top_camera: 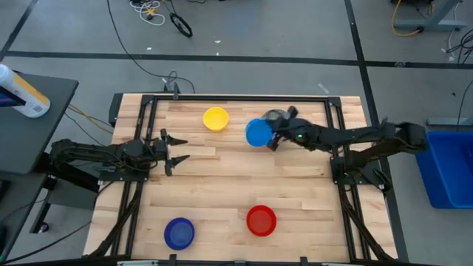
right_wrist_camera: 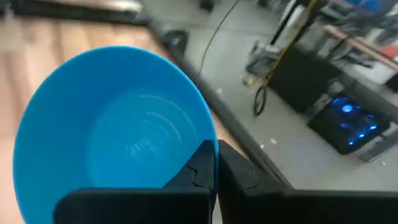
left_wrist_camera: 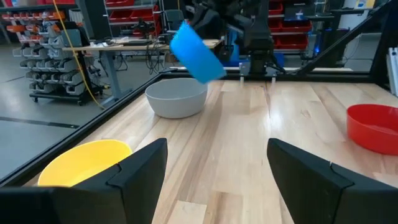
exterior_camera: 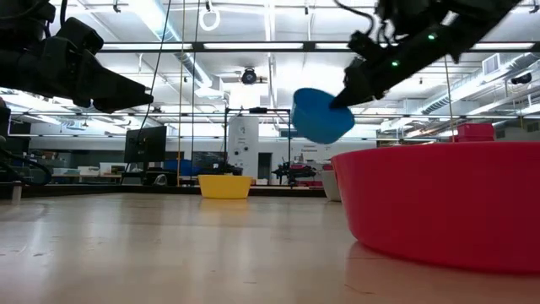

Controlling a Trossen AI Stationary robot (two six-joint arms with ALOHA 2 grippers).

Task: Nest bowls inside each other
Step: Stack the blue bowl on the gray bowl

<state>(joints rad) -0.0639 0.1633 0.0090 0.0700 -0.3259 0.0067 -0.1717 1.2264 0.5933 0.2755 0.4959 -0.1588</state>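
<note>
Above the far middle of the table, we have the light blue round plastic bowl (top_camera: 258, 132) lifted clear of the wood, tilted, its rim pinched in the right tool (top_camera: 273, 136), whose fingers are closed tight on the bowl's wall. From the right wrist view we look straight into the bowl's hollow, with the fingers (right_wrist_camera: 208, 163) clamped at its edge. The grey round plastic bowl (left_wrist_camera: 176, 98) stands on the wooden table (top_camera: 222, 188) just beside the carried one, largely hidden under the right arm in the high view. The yellow round plastic bowl (top_camera: 216, 119) sits near, toward the left arm's side. The red round plastic bowl (top_camera: 261, 220) and the dark blue round plastic bowl (top_camera: 178, 232) rest well apart from these, along the near edge.

Our left tool (top_camera: 176, 148) waits over the left side of the table, fingers spread wide and empty.

We judge the step in hand to be carrying the light blue bowl to a partner, and we cannot tell yet which. To do it well, we should level the bowl so its mouth faces up, centre it over the chosen bowl, lower until the walls seat, and only then let go; a tilted release could let it tip off the rim.
</note>
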